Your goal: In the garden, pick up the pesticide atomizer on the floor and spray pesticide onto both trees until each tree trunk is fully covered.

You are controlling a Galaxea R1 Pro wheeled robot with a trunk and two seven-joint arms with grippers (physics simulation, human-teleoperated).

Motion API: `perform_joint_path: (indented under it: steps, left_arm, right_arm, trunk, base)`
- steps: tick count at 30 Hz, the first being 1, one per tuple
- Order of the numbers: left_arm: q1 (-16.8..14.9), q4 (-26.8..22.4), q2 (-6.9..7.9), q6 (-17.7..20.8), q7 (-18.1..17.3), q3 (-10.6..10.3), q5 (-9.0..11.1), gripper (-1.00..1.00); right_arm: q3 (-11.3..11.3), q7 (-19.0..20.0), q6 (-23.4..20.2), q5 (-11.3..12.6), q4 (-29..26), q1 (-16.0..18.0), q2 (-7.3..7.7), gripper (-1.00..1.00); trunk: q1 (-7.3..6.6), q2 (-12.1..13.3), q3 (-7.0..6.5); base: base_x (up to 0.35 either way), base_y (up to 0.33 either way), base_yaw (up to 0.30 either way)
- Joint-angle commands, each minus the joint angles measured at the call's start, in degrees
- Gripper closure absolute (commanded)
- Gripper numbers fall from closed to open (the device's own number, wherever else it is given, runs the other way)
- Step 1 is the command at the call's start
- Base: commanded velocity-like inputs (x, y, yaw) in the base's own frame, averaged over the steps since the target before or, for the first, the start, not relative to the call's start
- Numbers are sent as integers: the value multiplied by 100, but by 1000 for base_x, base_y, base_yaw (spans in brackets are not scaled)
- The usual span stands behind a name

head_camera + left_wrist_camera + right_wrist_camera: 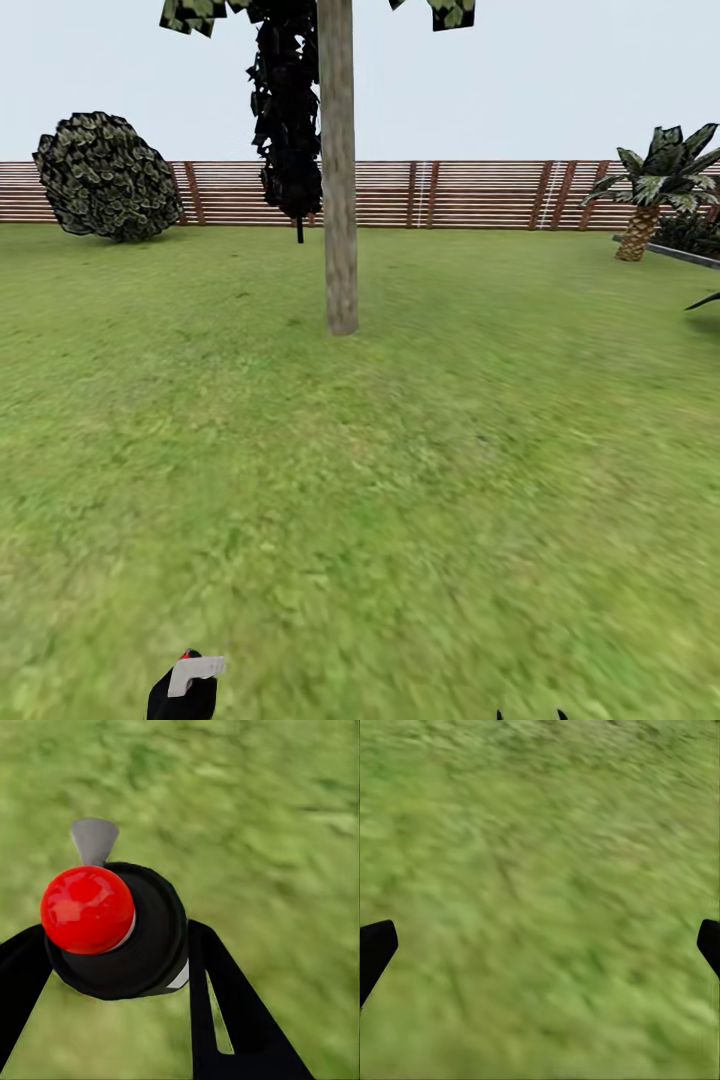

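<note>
Atomizer [112,930] sits clamped in the left pincer [112,967], ready to spray the trunk [338,180] ahead; right pincer [540,945] hangs wide, empty, over lawn [450,450].

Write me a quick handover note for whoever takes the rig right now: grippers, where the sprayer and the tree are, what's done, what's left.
Left gripper: shut on the pesticide atomizer, red cap dot facing the wrist camera, grey nozzle beyond it.
Right gripper: open, holding nothing, over the lawn.
Tree trunk: straight ahead across the grass, in front of the fence; its bark looks plain, with no spray visible on it.
Done: atomizer picked up.
Left: close in, cover this trunk fully, then find and spray the second tree.
</note>
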State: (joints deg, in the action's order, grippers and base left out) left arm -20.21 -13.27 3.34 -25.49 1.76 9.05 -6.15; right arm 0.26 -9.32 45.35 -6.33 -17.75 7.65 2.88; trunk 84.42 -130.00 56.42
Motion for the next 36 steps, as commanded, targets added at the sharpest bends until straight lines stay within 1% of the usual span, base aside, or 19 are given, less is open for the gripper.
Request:
perform_joint_path:
  steps: [1,21,27,36]
  left_arm:
    - [0,-1,0,0,-1,0,0,100]
    - [0,-1,0,-9,-1,0,0,100]
    - [0,-2,0,-5,-1,0,-2,100]
    - [0,-5,0,-7,0,0,0,100]
  right_arm:
    - [0,0,0,0,0,0,-3,-100]
    - [0,0,9,0,0,-1,2,-100]
    - [0,0,9,0,-1,-1,2,-100]
    - [0,0,9,0,0,-1,2,-100]
  trunk:
    - [0,0,0]
    - [0,0,0]
    - [0,0,0]
    - [0,0,0]
  base:
    - [344,0,0]
    - [344,0,2]
    - [344,0,162]
    - [345,0,16]
